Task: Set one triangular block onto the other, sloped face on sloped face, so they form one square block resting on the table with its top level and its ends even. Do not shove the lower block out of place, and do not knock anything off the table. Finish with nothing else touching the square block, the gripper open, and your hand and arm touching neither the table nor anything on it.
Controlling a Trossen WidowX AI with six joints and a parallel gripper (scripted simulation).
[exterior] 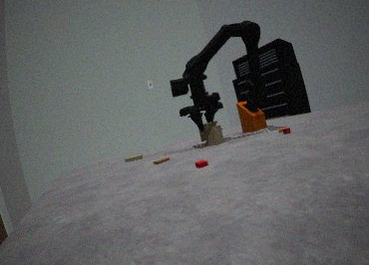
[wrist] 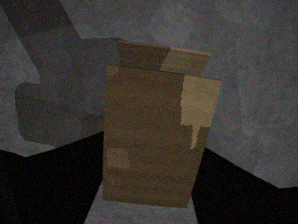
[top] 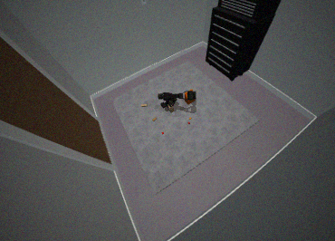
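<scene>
Wooden upper block [exterior: 204, 132] [wrist: 159, 140], pinched in the gripper [exterior: 203, 129] [wrist: 150, 141], sits left of the lower block [exterior: 215, 135] [wrist: 165, 59] — close, seemingly mid-placement. Next, probably: line up ends, settle slope on slope — then release without nudging.

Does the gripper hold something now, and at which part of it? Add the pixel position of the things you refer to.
Yes, the upper triangular block [wrist: 145, 135], between the fingers, near its lower end in the wrist view.

Black segmented arm [top: 174, 97] [exterior: 214, 45], orange angular base [top: 189, 101] [exterior: 253, 122], boxy black wrist housing [exterior: 179, 88], dark tapering fingers [exterior: 195, 120]
</scene>
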